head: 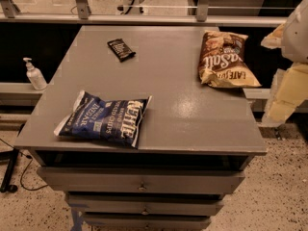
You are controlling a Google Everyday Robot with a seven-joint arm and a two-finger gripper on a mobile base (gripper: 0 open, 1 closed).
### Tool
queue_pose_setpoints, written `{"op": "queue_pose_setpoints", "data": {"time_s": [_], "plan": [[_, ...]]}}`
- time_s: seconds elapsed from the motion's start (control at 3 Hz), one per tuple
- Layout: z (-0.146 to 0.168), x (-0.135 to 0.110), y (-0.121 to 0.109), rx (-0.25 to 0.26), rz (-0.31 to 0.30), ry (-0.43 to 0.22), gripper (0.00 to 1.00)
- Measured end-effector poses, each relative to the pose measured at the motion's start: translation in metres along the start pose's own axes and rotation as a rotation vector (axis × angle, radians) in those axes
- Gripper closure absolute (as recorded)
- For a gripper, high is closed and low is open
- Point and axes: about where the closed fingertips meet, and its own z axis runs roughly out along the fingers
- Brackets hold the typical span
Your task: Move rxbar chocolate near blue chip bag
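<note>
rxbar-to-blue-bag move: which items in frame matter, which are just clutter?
Job:
rxbar chocolate, back left of the table top
blue chip bag, front left
gripper, at the right edge of the view, beside the table, touching neither

Lying about:
brown chip bag, back right
pump bottle, off the table to its left

rxbar chocolate (121, 49) is lying flat on the far-left part of the tabletop (183, 109): small black rectangular wrapper, faint white print, turned diagonally, touching nothing. blue chip bag (103, 118) is lying flat at the near-left corner: dark navy, crinkly, white "Kettle" lettering, white edges, its right end sitting at the front edge. The two are lying well apart, bar behind bag. gripper (285, 97) is hanging off the table's right side, touching neither.
</note>
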Motion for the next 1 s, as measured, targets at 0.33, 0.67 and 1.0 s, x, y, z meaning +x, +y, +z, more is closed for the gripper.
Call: {"op": "queue_pose_setpoints", "data": {"time_s": [0.33,0.67,1.0], "plan": [[0.000,0.000,0.000,0.000,0.000,0.000,0.00],[0.009,-0.021,-0.023,0.010,0.026,-0.116,0.00],[0.039,-0.078,-0.061,-0.002,0.064,-0.289,0.00]]}}
